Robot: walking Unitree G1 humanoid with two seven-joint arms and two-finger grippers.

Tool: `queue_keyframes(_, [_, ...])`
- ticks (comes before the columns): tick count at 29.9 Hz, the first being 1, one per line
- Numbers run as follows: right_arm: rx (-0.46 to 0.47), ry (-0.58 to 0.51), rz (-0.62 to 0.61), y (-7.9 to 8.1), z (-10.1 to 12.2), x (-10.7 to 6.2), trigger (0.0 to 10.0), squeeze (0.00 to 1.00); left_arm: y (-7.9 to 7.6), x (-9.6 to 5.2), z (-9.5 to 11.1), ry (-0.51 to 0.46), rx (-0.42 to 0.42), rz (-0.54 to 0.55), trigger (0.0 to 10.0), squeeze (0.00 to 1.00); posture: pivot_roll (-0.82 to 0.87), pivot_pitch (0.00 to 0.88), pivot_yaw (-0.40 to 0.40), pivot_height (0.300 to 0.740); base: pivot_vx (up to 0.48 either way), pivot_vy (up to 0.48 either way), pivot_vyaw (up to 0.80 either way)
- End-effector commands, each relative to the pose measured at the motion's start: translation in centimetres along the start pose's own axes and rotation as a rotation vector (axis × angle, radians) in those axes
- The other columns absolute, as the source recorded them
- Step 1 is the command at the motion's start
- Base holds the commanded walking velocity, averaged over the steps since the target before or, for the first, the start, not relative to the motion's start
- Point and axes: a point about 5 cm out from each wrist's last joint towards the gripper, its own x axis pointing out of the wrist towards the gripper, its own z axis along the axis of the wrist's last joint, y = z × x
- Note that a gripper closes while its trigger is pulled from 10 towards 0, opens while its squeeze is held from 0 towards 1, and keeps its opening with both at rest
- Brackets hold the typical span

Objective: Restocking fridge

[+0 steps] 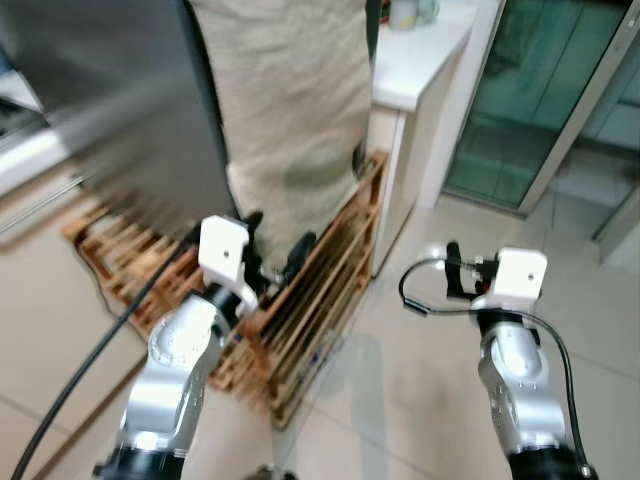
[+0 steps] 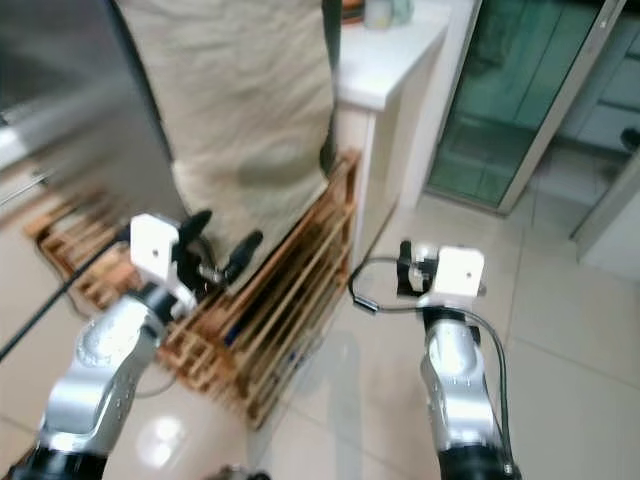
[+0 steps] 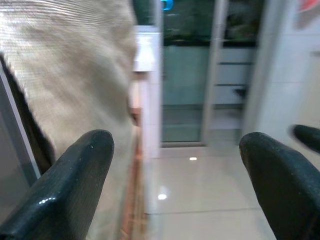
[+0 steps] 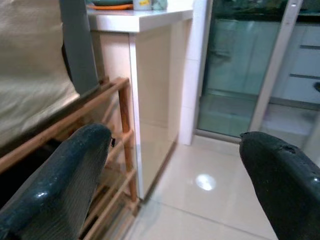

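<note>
A tall grey metallic panel (image 1: 120, 90), blurred, stands at the upper left; whether it is the fridge I cannot tell. My left gripper (image 1: 278, 232) is raised in front of a hanging beige cloth (image 1: 290, 100), open and holding nothing. In the left wrist view its fingers (image 3: 75, 185) stand wide apart. My right gripper (image 2: 405, 265) hovers over the tiled floor to the right, open and empty too, with its fingers (image 4: 60, 185) spread in the right wrist view.
A low wooden slatted rack (image 1: 320, 280) lies on the floor under the cloth. A white counter (image 1: 420, 55) stands behind it, with a plate and cups (image 4: 112, 4) on top. A glass sliding door (image 1: 530, 90) is at the right. A black cable (image 1: 90, 360) trails by my left arm.
</note>
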Motion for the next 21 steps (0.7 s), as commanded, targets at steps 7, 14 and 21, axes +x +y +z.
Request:
queue_keyframes(7, [0.016,-0.029,0.015,0.1,0.6,0.1,10.0,0.0,3.6,0.1,0.6,-0.002,-0.014,0.249,10.0,0.0,-0.1,0.0,0.012,0.74,0.0,0.0,0.0])
queue_keyframes(14, [0.045,-0.054,0.047,1.0,1.3,0.5,10.0,0.0,3.3,4.6,1.8,-0.036,-0.018,0.354,10.0,0.0,-0.13,0.0,0.014,0.74,0.0,0.0,0.0])
queue_keyframes(21, [-0.023,-0.152,0.09,-0.6,3.5,-3.9,10.0,0.0,4.0,-1.4,-0.1,0.009,0.018,0.364,10.0,0.0,-0.12,0.0,0.031,0.74,0.0,0.0,0.0])
